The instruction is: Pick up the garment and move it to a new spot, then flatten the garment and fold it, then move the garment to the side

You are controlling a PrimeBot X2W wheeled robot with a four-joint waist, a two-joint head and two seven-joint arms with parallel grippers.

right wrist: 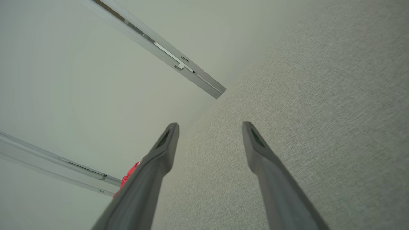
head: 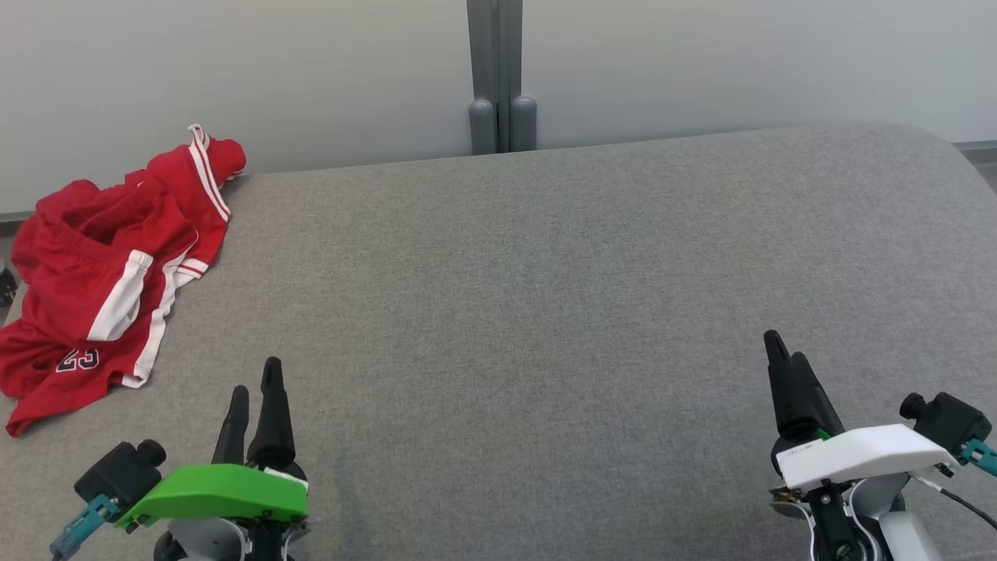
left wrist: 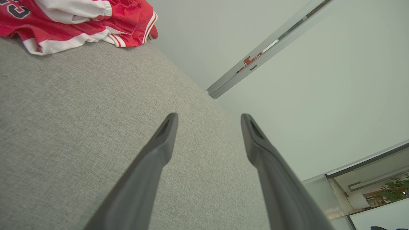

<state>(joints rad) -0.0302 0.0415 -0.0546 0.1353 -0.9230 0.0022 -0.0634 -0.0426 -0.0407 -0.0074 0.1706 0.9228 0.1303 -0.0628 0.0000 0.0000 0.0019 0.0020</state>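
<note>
The garment (head: 101, 273) is a crumpled pair of red shorts with white stripes and a number, lying at the far left edge of the grey cushioned surface (head: 545, 312). The left wrist view has the garment (left wrist: 80, 22) at its top left, and a sliver of the garment (right wrist: 127, 177) peeks past a finger in the right wrist view. My left gripper (head: 255, 382) stands open at the lower left, a short way right of and nearer than the shorts, with nothing between its fingers. At the lower right my right gripper (head: 783, 351) is open and empty too, far from the garment.
A pale wall (head: 701, 62) with a grey vertical post (head: 502, 78) runs along the far edge of the surface. The surface's left edge lies under the shorts. A dark object (head: 6, 284) sits just past that edge.
</note>
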